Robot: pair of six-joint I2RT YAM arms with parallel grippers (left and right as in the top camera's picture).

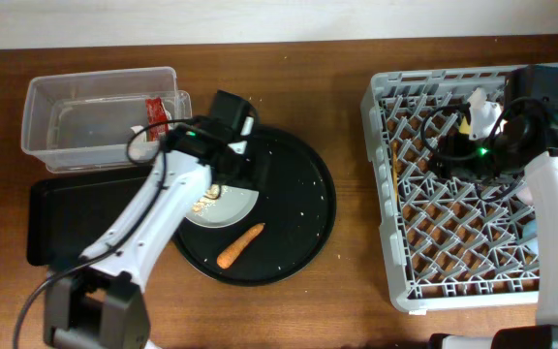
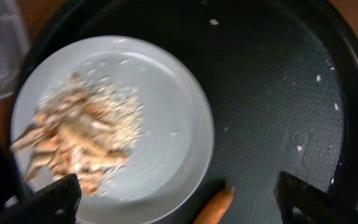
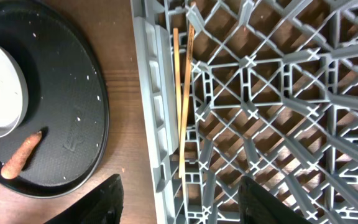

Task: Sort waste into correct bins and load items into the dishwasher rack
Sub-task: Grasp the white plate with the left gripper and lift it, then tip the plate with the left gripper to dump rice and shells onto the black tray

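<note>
hovering left gripper [image 2: 180,200], spread empty, over pale grey round plate [image 2: 166,106] of beige food scraps [image 2: 79,143]; likely needing rim grasp next. right gripper [image 3: 179,202] part open, over grey dish rack.

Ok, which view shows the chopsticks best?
Right wrist: both chopsticks lie clear and close, side by side along the edge of the dishwasher rack. Overhead shows them only as a thin faint line. Left wrist misses them entirely.
</note>
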